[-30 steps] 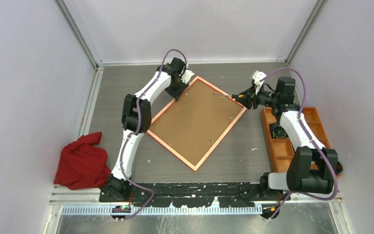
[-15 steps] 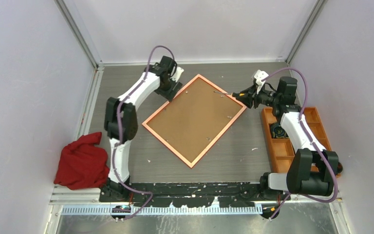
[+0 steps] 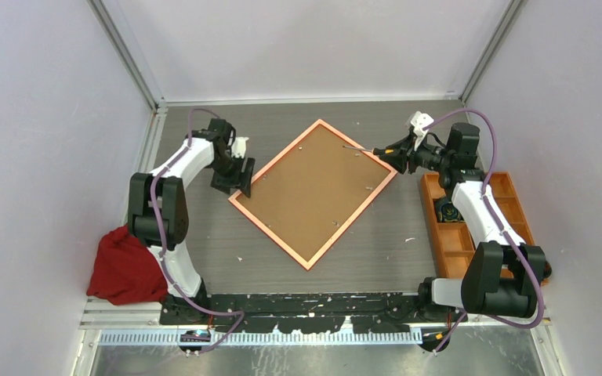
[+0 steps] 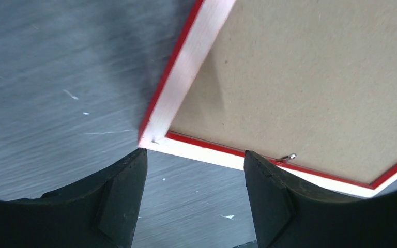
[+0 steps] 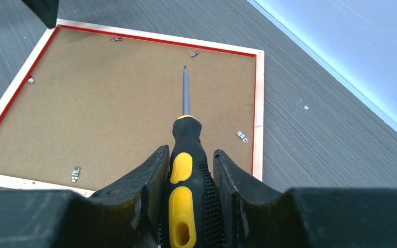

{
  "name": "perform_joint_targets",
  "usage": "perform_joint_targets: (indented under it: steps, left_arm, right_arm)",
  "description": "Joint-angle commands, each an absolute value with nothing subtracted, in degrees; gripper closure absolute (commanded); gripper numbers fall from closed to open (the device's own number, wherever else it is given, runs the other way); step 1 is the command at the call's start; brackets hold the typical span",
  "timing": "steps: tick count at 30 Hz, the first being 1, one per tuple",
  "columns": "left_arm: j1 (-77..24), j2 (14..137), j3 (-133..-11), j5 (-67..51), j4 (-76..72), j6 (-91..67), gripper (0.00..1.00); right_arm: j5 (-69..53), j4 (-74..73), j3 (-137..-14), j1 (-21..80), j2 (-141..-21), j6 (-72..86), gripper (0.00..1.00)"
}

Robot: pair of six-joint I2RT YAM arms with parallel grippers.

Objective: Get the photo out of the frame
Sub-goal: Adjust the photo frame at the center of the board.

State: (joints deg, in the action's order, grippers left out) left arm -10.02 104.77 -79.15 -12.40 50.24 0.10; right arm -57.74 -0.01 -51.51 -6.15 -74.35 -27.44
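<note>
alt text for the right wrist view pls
The right end effector grips a black-and-yellow screwdriver, its tip pointing across the brown backing board of the frame, which lies face down on the grey table. Small metal clips sit along the board's edges.

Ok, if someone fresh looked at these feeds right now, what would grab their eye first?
Probably the large red-railed picture frame lying face down mid-table, its brown backing board up. Next, the black-and-yellow-handled screwdriver clamped in the right arm's fingers, its tip over the board's right side, while the left arm's open fingers sit at the frame's left corner.
</note>
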Motion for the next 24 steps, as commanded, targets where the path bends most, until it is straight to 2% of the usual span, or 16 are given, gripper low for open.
perform_joint_targets:
  steps: [1, 17, 24]
  left_arm:
    - [-10.5, 100.8, -77.5, -17.5, 48.8, -1.5, 0.31]
    - [-10.5, 102.0, -70.5, -11.7, 44.4, -1.0, 0.32]
    - [-10.5, 103.9, -70.5, -11.8, 43.9, -1.4, 0.37]
  right_arm:
    - [-59.5, 3.4, -51.7, -6.5, -72.4, -26.4, 0.99]
    - [-60.2, 4.0, -51.7, -7.2, -72.9, -25.2, 0.99]
    - [-60.2, 4.0, -51.8, -7.2, -73.2, -25.1, 0.99]
